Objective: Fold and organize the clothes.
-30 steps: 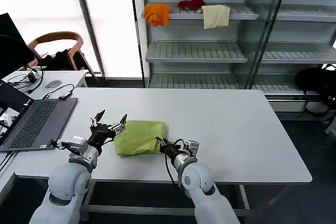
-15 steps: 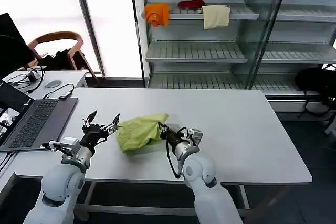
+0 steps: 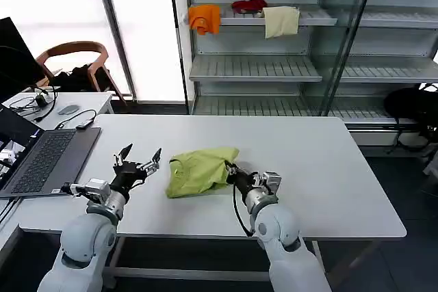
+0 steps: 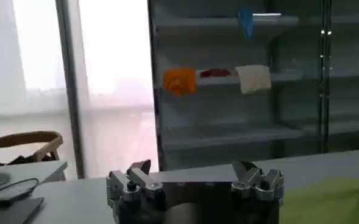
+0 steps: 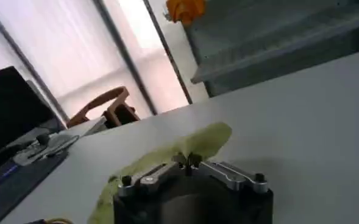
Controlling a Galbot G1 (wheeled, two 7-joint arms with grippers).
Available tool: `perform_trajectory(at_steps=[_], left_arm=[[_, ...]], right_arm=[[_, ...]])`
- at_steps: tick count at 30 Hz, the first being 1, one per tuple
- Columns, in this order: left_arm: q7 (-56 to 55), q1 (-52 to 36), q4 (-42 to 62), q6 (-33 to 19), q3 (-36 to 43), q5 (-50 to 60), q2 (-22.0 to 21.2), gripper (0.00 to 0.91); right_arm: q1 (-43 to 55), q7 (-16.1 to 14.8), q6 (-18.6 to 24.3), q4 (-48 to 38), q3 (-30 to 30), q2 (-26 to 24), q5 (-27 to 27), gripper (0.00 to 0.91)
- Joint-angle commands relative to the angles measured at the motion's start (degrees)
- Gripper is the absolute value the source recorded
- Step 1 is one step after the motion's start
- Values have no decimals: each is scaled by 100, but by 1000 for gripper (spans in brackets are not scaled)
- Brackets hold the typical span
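cloth first: the lime yellow-green thin soft t-shirt (image 3: 200, 170) lies bunched on the white bench (image 3: 321, 169), its long axis running across me, between my two pincers. my right pincer (image 3: 231, 171) is clamped on the t-shirt's near right edge, so that arm holds it. my left pincer (image 3: 139, 161) hangs spread wide and empty, just left of the t-shirt, apart from it. the fabric looks rumpled, roughly folded.

White table (image 3: 321, 162): bears one crumpled lime yellow-green T-shirt (image 3: 197, 171) near its front edge, and an open laptop (image 3: 41, 158) at its left end.
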Motion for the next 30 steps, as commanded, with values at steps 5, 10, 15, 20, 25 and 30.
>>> perform_trajectory(at_steps=[5, 10, 15, 20, 25, 30], left_arm=[[3, 91, -33, -18, 3, 8, 13, 907], [2, 91, -10, -34, 16, 10, 1, 907], [0, 77, 6, -43, 44, 13, -38, 907], [3, 125, -9, -86, 7, -25, -71, 907], [112, 262, -14, -332, -127, -219, -89, 907], [292, 307, 117, -612, -248, -328, -11, 907]], right_arm=[[-127, -59, -2, -301, 121, -97, -1789, 907], [-166, -49, -1, -260, 208, -274, -2321, 907], [-296, -235, -1, -153, 383, -576, -2923, 907], [-417, -367, 11, 23, 801, -922, -3080, 907], [-492, -637, 20, 350, 1374, -1381, -3224, 907], [-524, -1015, 179, 271, 1967, -1915, -2816, 907]])
